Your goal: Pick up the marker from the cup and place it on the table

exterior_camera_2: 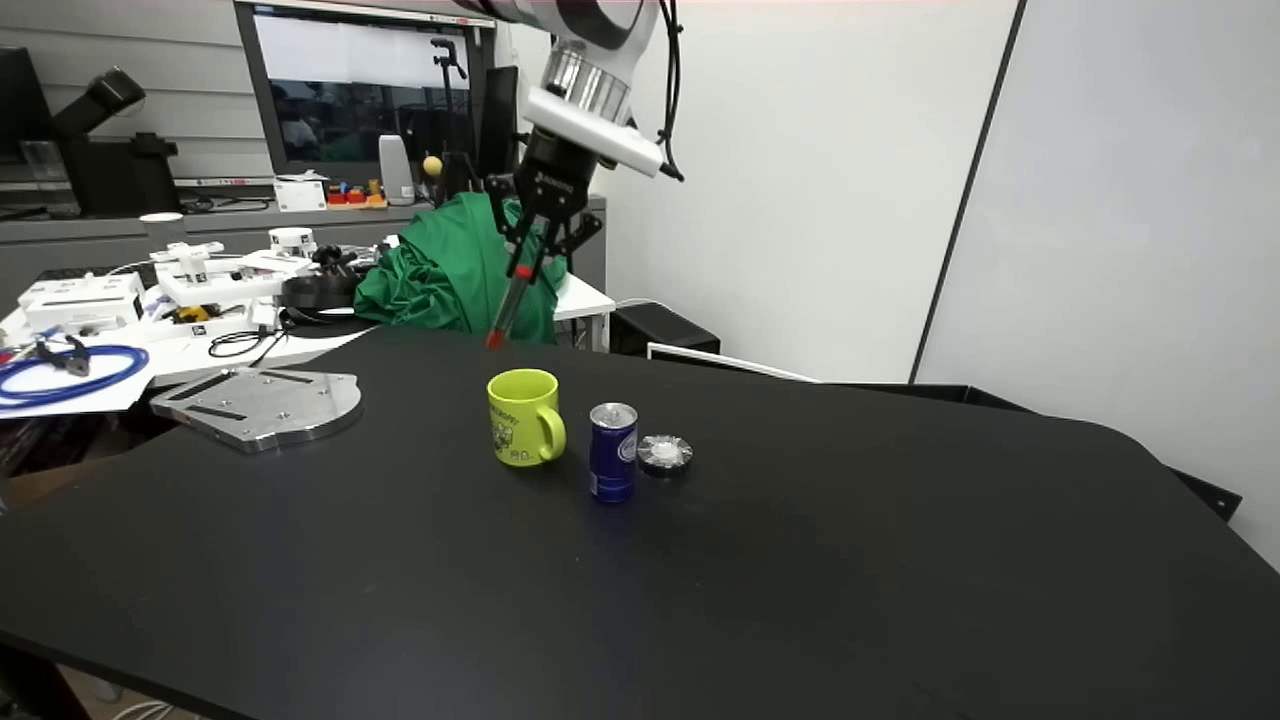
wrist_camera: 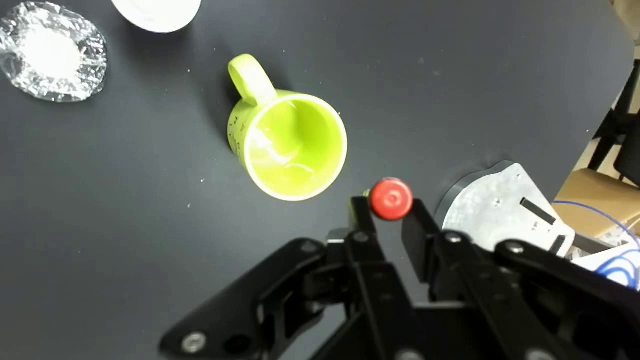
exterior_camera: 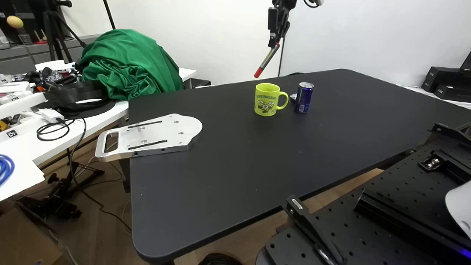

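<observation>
Marker [exterior_camera: 268, 58]: held in the fingers [wrist_camera: 421, 247], off the counter [exterior_camera: 228, 173] and clear of the cup [exterior_camera: 265, 103]. The fingers were clenched on it at or near its upper red end; in the wrist view that end appeared as a round red cap pinched between the two fingertips.

The marker had a greyish body and red at both ends. It hung tilted, lower tip slanting toward the left of the picture in both exterior views. In both, that tip stood higher in the picture than the rim of the cup, with a visible gap.

Cup: yellow-green, upright on the counter, cartoon print on its side, smaller lettering not legible. Its handle pointed toward the blue can [exterior_camera: 304, 99], which stood upright near it; a narrow gap separated handle and can in both exterior views. The wrist view looked down into the glossy interior of the cup.

A wrapped disc [wrist_camera: 52, 52] lay flat near the blue can. In an exterior view the can hid part of this disc [exterior_camera: 293, 96].

Metal plate [exterior_camera: 162, 132]: silver, two dark slots, lying well apart from the cup, its cut-out end jutting past the edge of the counter.

Surroundings: beside the counter, a white desk [exterior_camera: 25, 173] carried assorted clutter and a heap of green cloth [exterior_camera: 125, 55]. The arm [exterior_camera_2: 590, 90] entered from the top of the picture in an exterior view.
</observation>
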Robot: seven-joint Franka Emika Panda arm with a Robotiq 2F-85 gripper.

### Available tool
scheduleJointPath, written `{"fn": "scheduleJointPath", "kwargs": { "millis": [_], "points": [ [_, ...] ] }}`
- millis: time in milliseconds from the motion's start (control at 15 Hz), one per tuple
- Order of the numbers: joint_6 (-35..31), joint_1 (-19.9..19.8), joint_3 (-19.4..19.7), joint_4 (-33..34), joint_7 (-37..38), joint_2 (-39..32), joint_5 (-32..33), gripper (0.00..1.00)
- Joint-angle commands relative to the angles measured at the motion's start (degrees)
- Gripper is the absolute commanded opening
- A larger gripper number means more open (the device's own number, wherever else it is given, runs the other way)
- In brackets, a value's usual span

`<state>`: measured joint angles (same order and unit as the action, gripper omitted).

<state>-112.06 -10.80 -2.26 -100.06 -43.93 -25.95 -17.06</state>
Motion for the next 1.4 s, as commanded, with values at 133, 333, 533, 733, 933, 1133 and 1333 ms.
{"fn": "scheduleJointPath", "kwargs": {
  "millis": [133, 333, 533, 733, 933, 1133, 1333],
  "points": [
    [-1.8, 3.3, -1.9, -4.3, -0.9, 8.9, 0.2, 0.05],
    [-11.0, 5.6, -3.7, -10.3, -0.3, 13.3, -3.6, 0.05],
    [-20.9, 8.4, -5.3, -16.6, 0.5, 15.8, -6.8, 0.05],
    [-32.3, 11.1, -6.9, -23.0, 1.1, 16.4, -8.5, 0.05],
    [-42.8, 12.9, -8.3, -28.2, 2.5, 14.6, -8.3, 0.05],
    [-51.6, 13.7, -9.7, -32.4, 4.4, 11.7, -6.8, 0.05],
    [-58.7, 13.3, -10.8, -35.2, 7.0, 7.8, -4.2, 0.05]
  ]
}}
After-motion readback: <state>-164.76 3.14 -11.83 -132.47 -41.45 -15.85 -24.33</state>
